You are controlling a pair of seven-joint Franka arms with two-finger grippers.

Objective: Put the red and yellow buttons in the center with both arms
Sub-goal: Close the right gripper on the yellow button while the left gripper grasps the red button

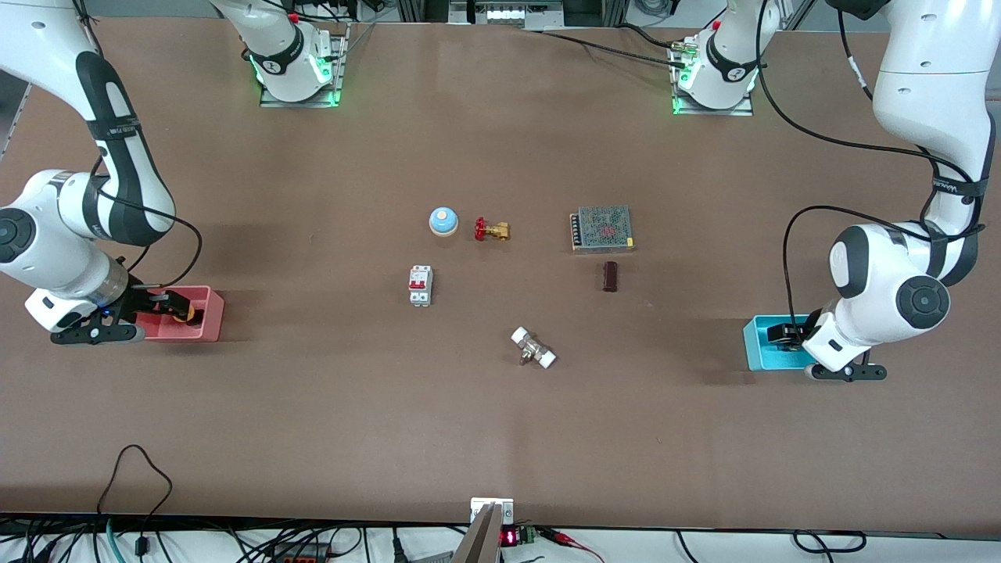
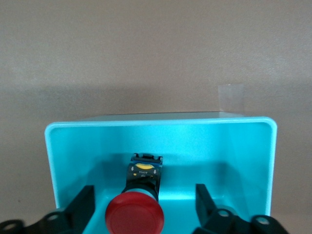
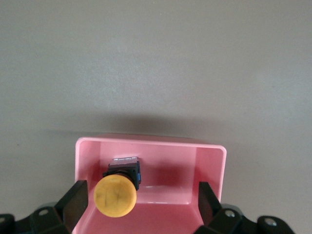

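**Both grippers poised over their trays, buttons not yet gripped**

Now, starting at the right arm's end of the table, the right gripper point(image 1: 160, 306) hangs over the pink tray point(image 1: 209, 322) with its jaws spread wide. From the right wrist view its fingers point(image 3: 74, 201) stand apart on either side of the yellow button point(image 3: 115, 194), which lies on its side in the tray, cap toward the camera, touching neither finger.

Across the middle of the brown tabletop point(image 1: 500, 422) lie the things the task leaves alone: a white circuit breaker point(image 1: 420, 285), a blue bell point(image 1: 443, 220), a brass valve with a red handle point(image 1: 491, 230), a white-ended fitting point(image 1: 533, 347), a dark cylinder point(image 1: 610, 276) and a meshed power supply point(image 1: 601, 228).

At the left arm's end, the left gripper point(image 1: 786, 332) is over the cyan tray point(image 1: 757, 344), likewise released. The left wrist view shows its fingers point(image 2: 84, 204) flanking the red button point(image 2: 135, 218), which lies in the tray, cap toward the camera, with clear gaps on both sides.

I judge the step to be the approach for grasping; neither button is lifted. Next, each gripper likely needs to drop a little lower, centre on the button's black body rather than its round cap, and close without nudging the tray wall. The bare patch among the scattered parts looks a fair place to set them down.
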